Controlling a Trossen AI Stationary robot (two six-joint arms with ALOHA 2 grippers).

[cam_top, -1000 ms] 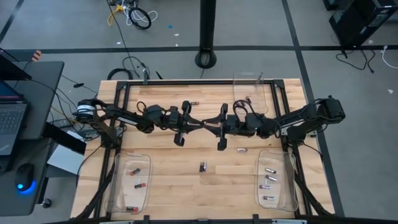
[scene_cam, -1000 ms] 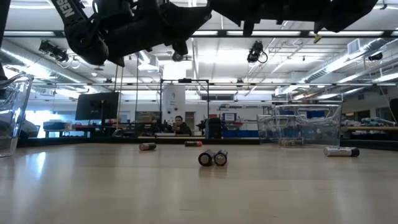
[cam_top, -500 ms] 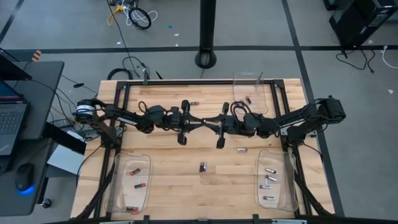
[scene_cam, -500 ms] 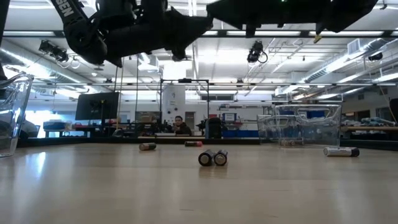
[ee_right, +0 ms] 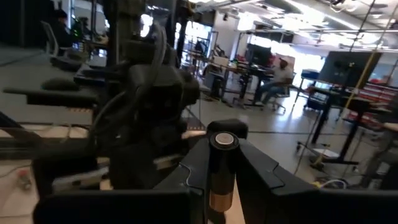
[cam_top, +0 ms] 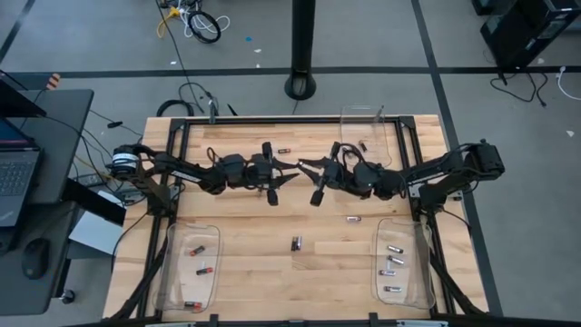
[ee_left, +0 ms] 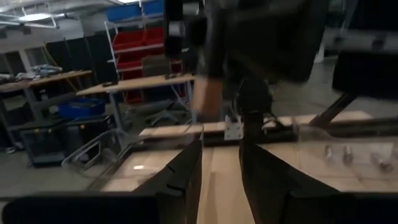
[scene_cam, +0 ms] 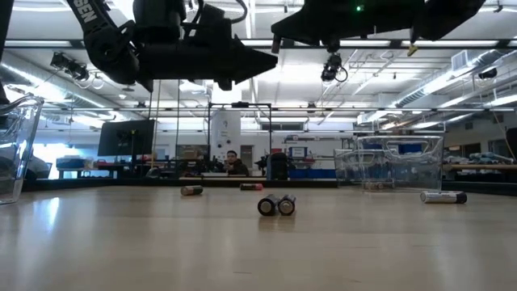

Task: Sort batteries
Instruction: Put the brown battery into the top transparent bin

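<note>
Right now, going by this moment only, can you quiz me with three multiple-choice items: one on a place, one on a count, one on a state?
1. Where does the pair of batteries lie side by side?
A. in the left tray
B. on the bare table between the two near trays
C. in the back tray

2. How many clear trays stand on the table?
A. one
B. two
C. three

3. What are the right gripper's fingers doing?
A. shut on a battery
B. spread wide and empty
C. pressing on a tray rim

Key: B, the pair of batteries lies on wood in mid-table; C, there is a left tray, a right tray and a back tray; A, the right gripper clamps a held battery.
</note>
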